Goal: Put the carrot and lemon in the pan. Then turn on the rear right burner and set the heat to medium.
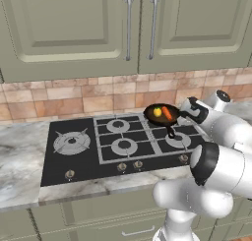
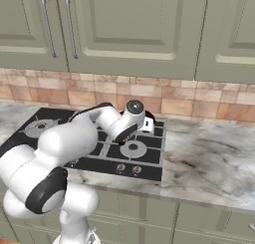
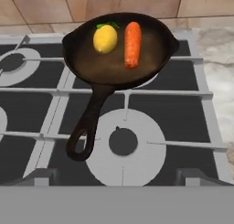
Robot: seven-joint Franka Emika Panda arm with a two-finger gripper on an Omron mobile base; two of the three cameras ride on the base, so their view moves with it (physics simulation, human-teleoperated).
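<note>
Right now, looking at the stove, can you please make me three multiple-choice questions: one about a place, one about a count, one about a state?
1. Where does the pan stand?
A. on the rear right burner
B. on the marble counter
C. on the large star-grate burner

2. How many foods lie in the pan?
A. one
B. two
C. four

3. What is the state of the pincer?
A. shut on the carrot
B. shut on the pan's handle
C. open and holding nothing

Answers:
1 A: the hand view shows the pan over the back ring on the right side, near the wall tiles.
2 B: the lemon and the carrot lie side by side inside.
3 C: its fingertips stand wide apart above the front right burner, nothing between them.
</note>
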